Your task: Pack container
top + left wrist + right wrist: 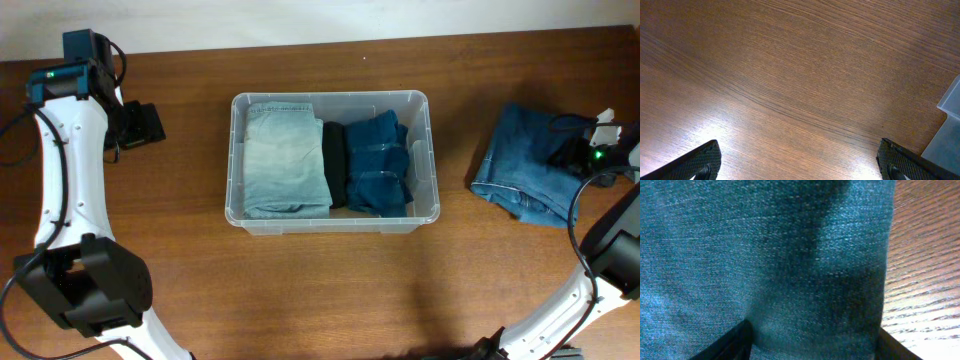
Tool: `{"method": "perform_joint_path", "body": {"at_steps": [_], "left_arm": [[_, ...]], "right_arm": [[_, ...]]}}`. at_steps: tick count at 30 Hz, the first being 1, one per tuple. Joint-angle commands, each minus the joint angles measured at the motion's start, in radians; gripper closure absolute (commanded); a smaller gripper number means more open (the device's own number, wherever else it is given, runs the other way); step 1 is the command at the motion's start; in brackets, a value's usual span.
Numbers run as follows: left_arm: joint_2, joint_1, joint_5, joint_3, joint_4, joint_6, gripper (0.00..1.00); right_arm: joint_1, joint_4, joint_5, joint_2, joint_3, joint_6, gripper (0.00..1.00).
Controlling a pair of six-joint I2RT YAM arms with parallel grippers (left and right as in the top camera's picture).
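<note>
Overhead, the container (pixel 330 226) sits mid-tabletop (pixel 330 300) with folded jeans (pixel 288 160) inside. The left end effector (pixel 143 124) hangs over open wood to its left. The right end effector (pixel 572 155) is half lost against loose jeans (pixel 520 170) near the right edge.

Left wrist: fingers (pixel 700 162) spread wide, empty; only a container corner shows.

Right wrist: the loose jeans fill the frame between parted fingers (pixel 735 342); whether they pinch is unclear.

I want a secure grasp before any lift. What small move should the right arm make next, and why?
Probably close the right fingers firmly on the folded jeans: denim lies between them, but a tight pinch isn't evident, and the jeans rest on the table outside the container.
</note>
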Motion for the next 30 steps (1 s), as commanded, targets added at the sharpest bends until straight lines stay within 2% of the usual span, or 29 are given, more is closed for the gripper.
{"method": "perform_joint_path", "body": {"at_steps": [1,4,7,8,11,15,19,20,23,30], "left_arm": [[-0.024,-0.003,-0.008,0.013,-0.001,0.002,0.01],[-0.024,-0.003,-0.008,0.013,0.0,0.002,0.0],[-0.024,-0.003,-0.008,0.013,-0.001,0.002,0.01],[-0.024,-0.003,-0.008,0.013,-0.001,0.002,0.01],[-0.024,-0.003,-0.008,0.013,-0.001,0.002,0.01],[-0.024,-0.003,-0.008,0.013,-0.001,0.002,0.01],[-0.024,-0.003,-0.008,0.013,-0.001,0.002,0.01],[-0.024,-0.003,-0.008,0.013,0.0,0.002,0.01],[-0.024,-0.003,-0.008,0.013,-0.001,0.002,0.01],[-0.024,-0.003,-0.008,0.013,-0.001,0.002,0.01]], "right_arm": [[0.005,-0.013,0.087,0.042,-0.016,-0.011,0.3],[0.005,-0.006,0.087,0.047,-0.025,-0.011,0.25],[0.005,0.0,0.087,0.055,-0.032,-0.011,0.26],[0.005,0.0,0.086,0.058,-0.032,-0.011,0.29],[0.005,-0.002,0.086,0.059,-0.032,-0.011,0.52],[0.005,-0.027,0.027,0.059,-0.032,-0.011,0.63],[0.005,-0.043,-0.013,0.059,-0.031,-0.011,0.94],[0.005,-0.045,-0.017,0.057,-0.031,-0.006,0.96],[0.005,-0.063,-0.02,0.051,-0.014,0.042,0.96],[0.007,-0.2,-0.105,0.023,0.131,0.041,0.96]]}}
